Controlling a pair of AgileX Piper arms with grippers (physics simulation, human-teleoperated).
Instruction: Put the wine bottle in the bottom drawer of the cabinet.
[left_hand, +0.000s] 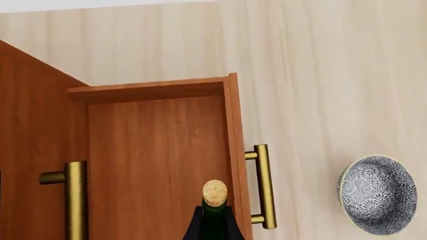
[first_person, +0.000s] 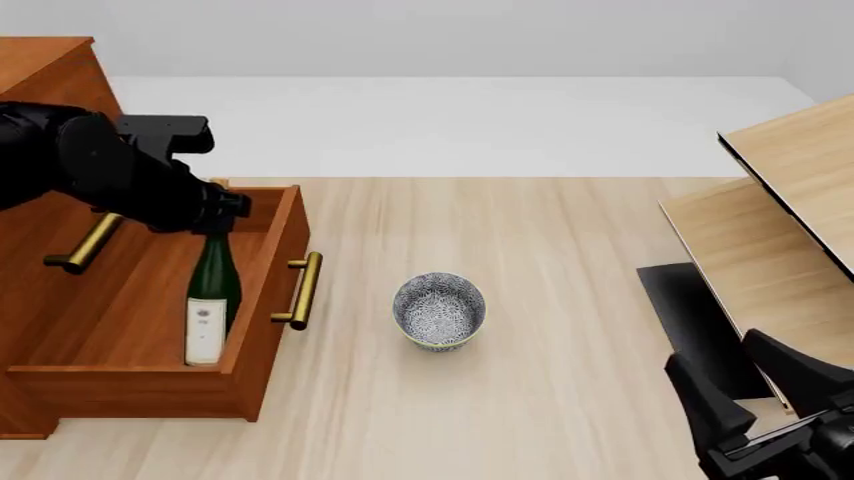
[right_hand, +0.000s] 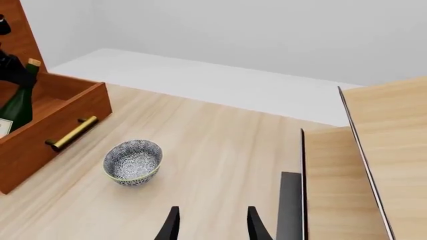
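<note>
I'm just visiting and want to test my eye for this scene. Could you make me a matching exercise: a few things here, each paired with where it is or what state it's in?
Things:
1. wine bottle
2. bowl
3. right hand
4. bottom drawer

Places or states:
A. pulled out of the cabinet
B. open, holding nothing
C. standing in the drawer, gripped at the neck by the left hand
D. on the table, beside the drawer front

Pairs: 1-C, 2-D, 3-B, 4-A

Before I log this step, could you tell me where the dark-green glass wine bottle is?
The dark-green glass wine bottle stands in the open bottom drawer, at the front view's left, with the left gripper at its neck.
</note>
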